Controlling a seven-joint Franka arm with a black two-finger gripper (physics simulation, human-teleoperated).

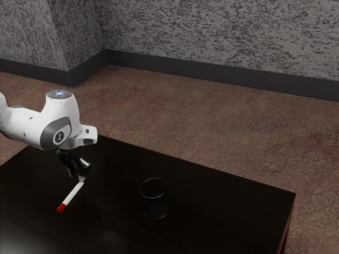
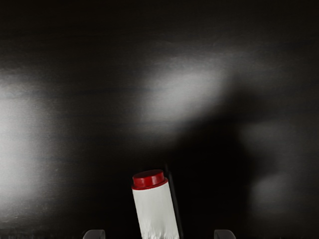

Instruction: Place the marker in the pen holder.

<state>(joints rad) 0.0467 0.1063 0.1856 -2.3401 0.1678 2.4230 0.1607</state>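
Black two-finger tool (image 1: 78, 175) stands wide, with nothing gripped; in the wrist view its tips sit well apart, the near end of the marker showing between them. That white cylindrical marker with red ends (image 1: 71, 196) lies on the glossy black table (image 1: 228, 211), its longer red end pointing away from the tool. The likeliest trouble is a grip too close to the near tip: the fingers would catch only the short red plug or a sliver of barrel, and the marker could swivel or slip out when lifted. Closing off-centre might set the round barrel rolling. Farther out, toward the exterior view's right, the dark, see-through cylindrical pen holder (image 1: 154, 198) stands upright, open at the top. A marker carried there flat or crooked would probably strike the rim and tip the holder over.
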